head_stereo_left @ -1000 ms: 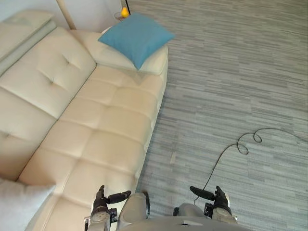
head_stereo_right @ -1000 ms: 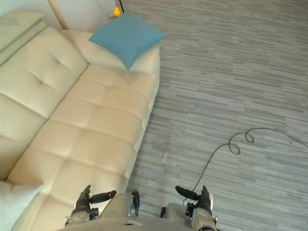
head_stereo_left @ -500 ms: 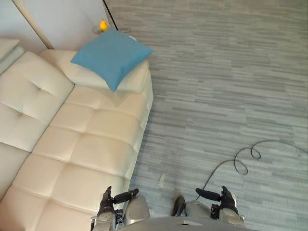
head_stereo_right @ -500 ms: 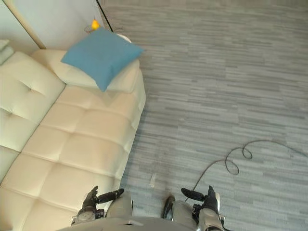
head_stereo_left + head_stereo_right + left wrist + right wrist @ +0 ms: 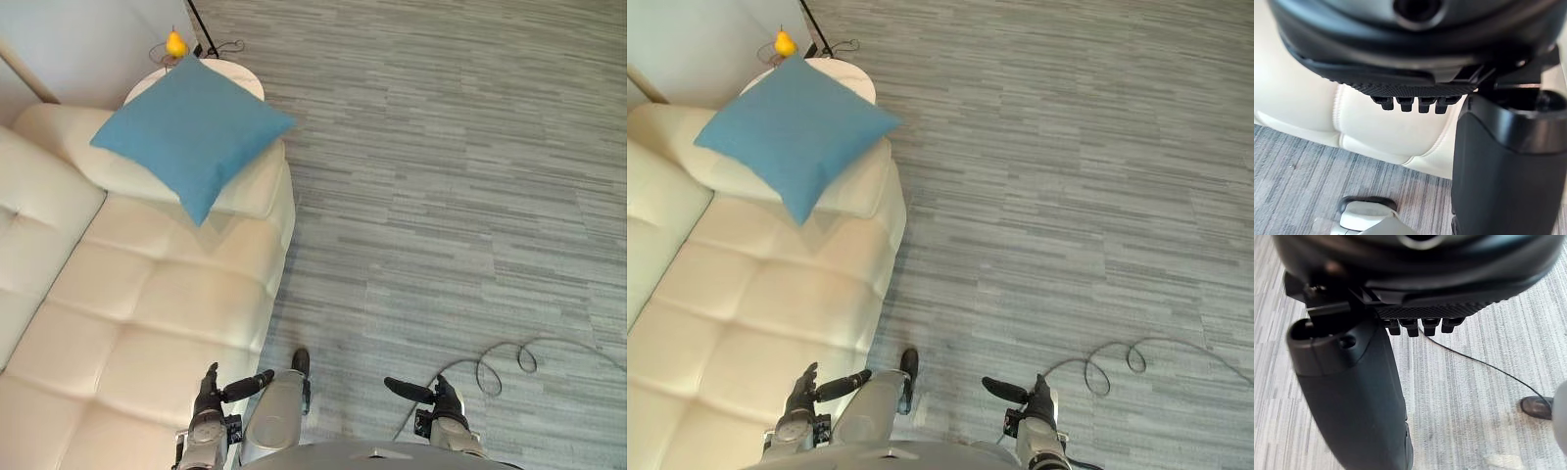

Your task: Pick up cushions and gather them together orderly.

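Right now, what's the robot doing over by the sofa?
It isn't holding anything yet. The robot stands beside the cream sofa, with its left robot hand by the seat's edge and its right robot hand over the grey floor. Both are open and empty. The blue cushion rests at the far end of the sofa, on the armrest, well away from both hands. Picking it up has not begun.
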Robot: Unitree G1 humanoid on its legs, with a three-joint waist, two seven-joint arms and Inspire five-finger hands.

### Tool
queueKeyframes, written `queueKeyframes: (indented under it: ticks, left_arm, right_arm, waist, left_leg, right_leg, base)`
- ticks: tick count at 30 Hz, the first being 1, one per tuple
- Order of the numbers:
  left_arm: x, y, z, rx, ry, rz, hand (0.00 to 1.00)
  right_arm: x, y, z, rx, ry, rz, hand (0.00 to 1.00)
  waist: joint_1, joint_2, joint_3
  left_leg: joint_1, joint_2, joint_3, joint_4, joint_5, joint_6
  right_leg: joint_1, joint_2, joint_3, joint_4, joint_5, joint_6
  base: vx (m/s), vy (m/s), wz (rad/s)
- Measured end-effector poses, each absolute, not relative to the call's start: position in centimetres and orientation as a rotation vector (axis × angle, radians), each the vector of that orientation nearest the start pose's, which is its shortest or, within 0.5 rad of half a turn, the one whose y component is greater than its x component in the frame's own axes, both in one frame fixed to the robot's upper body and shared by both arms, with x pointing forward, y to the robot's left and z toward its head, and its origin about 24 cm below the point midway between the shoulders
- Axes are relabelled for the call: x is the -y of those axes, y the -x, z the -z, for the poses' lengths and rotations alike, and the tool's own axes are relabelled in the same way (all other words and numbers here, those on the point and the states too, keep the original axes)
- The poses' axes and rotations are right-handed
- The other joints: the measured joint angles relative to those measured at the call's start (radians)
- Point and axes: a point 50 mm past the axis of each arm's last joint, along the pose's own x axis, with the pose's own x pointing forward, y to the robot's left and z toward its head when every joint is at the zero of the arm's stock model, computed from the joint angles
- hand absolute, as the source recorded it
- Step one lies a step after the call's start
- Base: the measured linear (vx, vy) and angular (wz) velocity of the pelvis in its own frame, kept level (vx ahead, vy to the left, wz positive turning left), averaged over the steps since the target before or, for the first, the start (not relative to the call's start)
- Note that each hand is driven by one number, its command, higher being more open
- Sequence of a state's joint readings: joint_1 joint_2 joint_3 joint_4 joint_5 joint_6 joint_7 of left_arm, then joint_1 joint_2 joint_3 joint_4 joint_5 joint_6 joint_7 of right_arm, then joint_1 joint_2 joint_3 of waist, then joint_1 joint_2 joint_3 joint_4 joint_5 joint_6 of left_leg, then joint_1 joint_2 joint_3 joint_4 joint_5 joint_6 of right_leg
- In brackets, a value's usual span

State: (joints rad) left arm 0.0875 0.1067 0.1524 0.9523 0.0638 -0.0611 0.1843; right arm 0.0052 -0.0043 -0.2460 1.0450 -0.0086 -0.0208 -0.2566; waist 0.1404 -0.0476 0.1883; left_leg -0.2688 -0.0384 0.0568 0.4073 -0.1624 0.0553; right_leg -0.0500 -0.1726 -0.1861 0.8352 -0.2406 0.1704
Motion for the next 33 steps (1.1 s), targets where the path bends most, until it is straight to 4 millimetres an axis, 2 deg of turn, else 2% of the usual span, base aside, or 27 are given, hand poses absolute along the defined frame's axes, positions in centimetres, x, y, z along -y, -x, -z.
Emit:
queueKeyframes:
  ticks: [1, 2, 3, 4, 6, 7, 8, 9, 10, 11, 12, 13, 14, 15, 16, 17, 19, 22, 23, 24, 26, 27, 28, 30, 31, 32, 33]
  left_arm:
    - [-22.2, -11.3, 14.6, -0.974, -0.196, -0.327, 1.0]
    - [-22.1, -11.2, 14.7, -0.982, -0.201, -0.318, 1.0]
    - [-22.0, -11.2, 14.7, -0.983, -0.204, -0.315, 1.0]
    - [-22.0, -11.3, 14.7, -0.981, -0.206, -0.315, 1.0]
    - [-21.9, -11.5, 14.6, -0.975, -0.204, -0.312, 1.0]
    - [-21.6, -11.8, 14.6, -0.969, -0.2, -0.306, 1.0]
    - [-21.6, -11.9, 14.6, -0.967, -0.201, -0.305, 1.0]
    - [-21.8, -11.9, 14.5, -0.965, -0.204, -0.306, 1.0]
    - [-22.0, -11.6, 14.6, -0.975, -0.204, -0.312, 1.0]
    - [-21.5, -11.5, 14.8, -0.982, -0.192, -0.309, 1.0]
    - [-21.1, -10.6, 15.1, -1.005, -0.174, -0.31, 1.0]
    - [-21.0, -10.5, 15.1, -1.009, -0.171, -0.311, 1.0]
    - [-20.7, -10.4, 15.2, -1.013, -0.158, -0.31, 1.0]
    - [-20.5, -10.5, 15.2, -1.012, -0.141, -0.319, 1.0]
    - [-20.6, -10.4, 15.2, -1.011, -0.133, -0.331, 1.0]
    - [-20.7, -10.1, 15.2, -1.015, -0.129, -0.342, 1.0]
    - [-20.7, -10.3, 15.1, -1.001, -0.118, -0.35, 1.0]
    - [-20.8, -10.9, 14.8, -0.97, -0.128, -0.341, 1.0]
    - [-20.9, -11.2, 14.8, -0.965, -0.129, -0.34, 1.0]
    - [-21.2, -11.4, 14.6, -0.956, -0.135, -0.341, 1.0]
    - [-21.3, -11.5, 14.6, -0.95, -0.14, -0.342, 1.0]
    - [-21.2, -11.3, 14.7, -0.955, -0.139, -0.342, 1.0]
    - [-21.7, -11.5, 14.6, -0.955, -0.151, -0.343, 1.0]
    - [-22.1, -11.7, 14.5, -0.951, -0.162, -0.345, 1.0]
    - [-22.2, -11.8, 14.5, -0.954, -0.165, -0.344, 1.0]
    - [-22.3, -11.6, 14.6, -0.967, -0.169, -0.34, 1.0]
    - [-22.3, -11.6, 14.6, -0.967, -0.175, -0.336, 1.0]
  right_arm:
    - [19.4, -11.8, 15.5, -1.044, 0.016, 0.454, 1.0]
    - [19.3, -11.5, 15.6, -1.052, 0.012, 0.446, 1.0]
    - [19.4, -11.7, 15.4, -1.04, 0.019, 0.443, 1.0]
    - [19.5, -11.9, 15.4, -1.031, 0.019, 0.444, 1.0]
    - [19.6, -12.2, 15.1, -1.009, 0.017, 0.449, 1.0]
    - [19.8, -12.4, 15.0, -0.994, 0.017, 0.456, 1.0]
    - [19.9, -12.4, 14.9, -0.992, 0.017, 0.456, 1.0]
    - [19.7, -12.5, 15.0, -0.991, 0.012, 0.452, 1.0]
    - [19.6, -12.1, 15.1, -1.003, 0.01, 0.45, 1.0]
    - [19.8, -12.0, 15.1, -1.006, 0.012, 0.449, 1.0]
    - [20.1, -11.9, 15.1, -1.006, 0.014, 0.46, 1.0]
    - [20.2, -12.0, 15.1, -1.003, 0.014, 0.463, 1.0]
    - [20.7, -12.1, 14.9, -0.993, 0.023, 0.47, 1.0]
    - [21.1, -12.0, 14.9, -0.996, 0.032, 0.475, 1.0]
    - [21.2, -11.8, 14.9, -1.0, 0.031, 0.48, 1.0]
    - [21.3, -11.4, 15.0, -1.01, 0.03, 0.488, 1.0]
    - [21.0, -11.1, 15.1, -1.019, 0.026, 0.486, 1.0]
    - [20.7, -11.5, 15.1, -1.009, 0.02, 0.479, 1.0]
    - [20.5, -11.5, 15.1, -1.013, 0.015, 0.478, 1.0]
    - [20.1, -11.4, 15.3, -1.023, 0.006, 0.479, 1.0]
    - [20.1, -11.2, 15.3, -1.029, 0.002, 0.487, 1.0]
    - [20.2, -10.9, 15.5, -1.045, 0.01, 0.486, 1.0]
    - [19.6, -11.2, 15.6, -1.053, -0.004, 0.473, 1.0]
    - [19.0, -11.5, 15.6, -1.05, -0.018, 0.458, 1.0]
    - [18.8, -11.3, 15.7, -1.058, -0.022, 0.453, 1.0]
    - [18.9, -11.1, 15.8, -1.066, -0.023, 0.454, 1.0]
    - [19.0, -11.1, 15.8, -1.065, -0.022, 0.457, 1.0]
  waist:
    - [-0.009, 0.004, 0.001]
    - [-0.014, 0.012, 0.004]
    - [-0.02, 0.015, 0.006]
    - [-0.024, 0.016, 0.008]
    - [-0.038, 0.028, 0.014]
    - [-0.039, 0.038, 0.015]
    - [-0.039, 0.04, 0.013]
    - [-0.038, 0.032, 0.013]
    - [-0.04, 0.02, 0.003]
    - [-0.039, 0.032, -0.002]
    - [-0.035, 0.061, -0.023]
    - [-0.036, 0.069, -0.024]
    - [-0.047, 0.088, -0.022]
    - [-0.051, 0.097, -0.016]
    - [-0.049, 0.103, -0.012]
    - [-0.049, 0.109, -0.008]
    - [-0.037, 0.1, -0.004]
    - [-0.035, 0.088, -0.005]
    - [-0.034, 0.082, 0.0]
    - [-0.033, 0.068, 0.011]
    - [-0.033, 0.058, 0.016]
    - [-0.026, 0.061, 0.014]
    - [-0.025, 0.043, 0.01]
    - [-0.025, 0.022, 0.01]
    - [-0.025, 0.015, 0.008]
    - [-0.025, 0.014, 0.007]
    - [-0.026, 0.012, 0.006]
  left_leg:
    - [0.036, -0.006, -0.014, 0.005, -0.022, 0.006]
    - [0.09, -0.007, -0.037, 0.0, -0.04, 0.009]
    - [0.134, -0.006, -0.065, -0.019, -0.044, 0.01]
    - [0.157, -0.003, -0.077, -0.033, -0.046, 0.008]
    - [0.222, 0.009, -0.123, -0.073, -0.048, 0.005]
    - [0.258, 0.033, -0.15, -0.09, -0.068, -0.018]
    - [0.262, 0.041, -0.156, -0.09, -0.079, -0.032]
    - [0.268, 0.048, -0.175, -0.075, -0.114, -0.062]
    - [0.269, 0.052, -0.201, -0.042, -0.16, -0.088]
    - [0.273, 0.065, -0.211, -0.03, -0.175, -0.099]
    - [0.277, 0.1, -0.22, -0.026, -0.181, -0.109]
    - [0.274, 0.104, -0.22, -0.015, -0.18, -0.109]
    - [0.213, 0.123, -0.224, 0.107, -0.172, -0.123]
    - [0.149, 0.142, -0.221, 0.246, -0.149, -0.15]
    - [0.118, 0.155, -0.211, 0.321, -0.128, -0.166]
    - [0.068, 0.194, -0.163, 0.456, -0.12, -0.163]
    - [0.026, 0.224, -0.085, 0.504, -0.125, -0.155]
    - [-0.016, 0.205, -0.012, 0.31, -0.129, -0.139]
    - [-0.033, 0.189, 0.006, 0.2, -0.122, -0.134]
    - [-0.038, 0.17, 0.037, 0.098, -0.091, -0.125]
    - [-0.031, 0.156, 0.082, -0.023, -0.016, -0.122]
    - [-0.014, 0.155, 0.103, -0.073, 0.109, -0.108]
    - [-0.008, 0.137, 0.11, -0.068, 0.122, -0.071]
    - [-0.013, 0.121, 0.112, -0.041, 0.094, -0.056]
    - [-0.01, 0.11, 0.113, 0.0, 0.053, -0.041]
    - [0.016, 0.097, 0.111, 0.02, 0.021, -0.027]
    - [0.028, 0.088, 0.105, 0.021, 0.011, -0.023]
  right_leg:
    - [-0.039, -0.021, -0.013, 0.105, -0.01, -0.019]
    - [-0.076, -0.032, -0.036, 0.162, -0.03, -0.052]
    - [-0.117, -0.034, -0.056, 0.161, -0.046, -0.079]
    - [-0.136, -0.032, -0.061, 0.139, -0.052, -0.09]
    - [-0.191, -0.015, -0.042, -0.011, -0.058, -0.1]
    - [-0.219, 0.01, 0.009, -0.177, -0.046, -0.09]
    - [-0.224, 0.016, 0.027, -0.231, -0.038, -0.08]
    - [-0.237, 0.023, 0.08, -0.369, 0.004, -0.077]
    - [-0.238, 0.024, 0.093, -0.377, 0.125, -0.089]
    - [-0.237, 0.035, 0.083, -0.351, 0.112, -0.102]
    - [-0.243, 0.06, 0.06, -0.323, 0.06, -0.126]
    - [-0.241, 0.064, 0.053, -0.32, 0.047, -0.128]
    - [-0.224, 0.072, 0.013, -0.319, 0.028, -0.148]
    - [-0.194, 0.08, -0.02, -0.321, 0.009, -0.162]
    - [-0.169, 0.086, -0.035, -0.327, 0.0, -0.17]
    - [-0.105, 0.099, -0.07, -0.349, -0.019, -0.182]
    - [-0.033, 0.106, -0.108, -0.395, -0.025, -0.186]
    - [0.024, 0.101, -0.148, -0.48, -0.021, -0.178]
    - [0.044, 0.095, -0.168, -0.511, -0.019, -0.176]
    - [0.076, 0.078, -0.194, -0.538, -0.018, -0.17]
    - [0.112, 0.066, -0.216, -0.568, -0.018, -0.151]
    - [0.141, 0.068, -0.217, -0.596, -0.021, -0.124]
    - [0.164, 0.054, -0.214, -0.621, -0.016, -0.103]
    - [0.169, 0.036, -0.212, -0.623, -0.005, -0.084]
    - [0.168, 0.014, -0.205, -0.566, -0.005, -0.083]
    - [0.144, -0.017, -0.194, -0.431, -0.008, -0.077]
    - [0.125, -0.035, -0.189, -0.363, -0.004, -0.071]
  base:
    - [0.46, 0.056, 0.47]
    - [0.52, 0.028, 0.52]
    - [0.41, -0.008, 0.5]
    - [0.37, -0.06, 0.66]
    - [0.36, -0.149, 0.75]
    - [0.32, -0.184, 0.64]
    - [0.33, -0.242, 0.73]
    - [0.38, -0.387, 0.64]
    - [0.31, -0.34, 0.57]
    - [0.37, -0.454, 0.41]
    - [0.2, -0.232, 0.2]
    - [0.39, -0.43, 0.39]
    - [0.31, -0.327, 0.57]
    - [0.31, -0.327, 0.65]
    - [0.22, -0.222, 0.67]
    - [0.21, -0.177, 0.62]
    - [0.25, -0.231, 0.55]
    - [0.17, -0.07, 0.43]
    - [0.27, 0.045, 0.57]
    - [0.27, 0.067, 0.59]
    - [0.27, 0.117, 0.36]
    - [0.4, 0.193, 0.18]
    - [0.22, 0.109, 0.08]
    - [0.37, 0.186, 0.12]
    - [0.5, 0.269, 0.25]
    - [0.35, 0.201, 0.26]
    - [0.32, 0.178, 0.39]
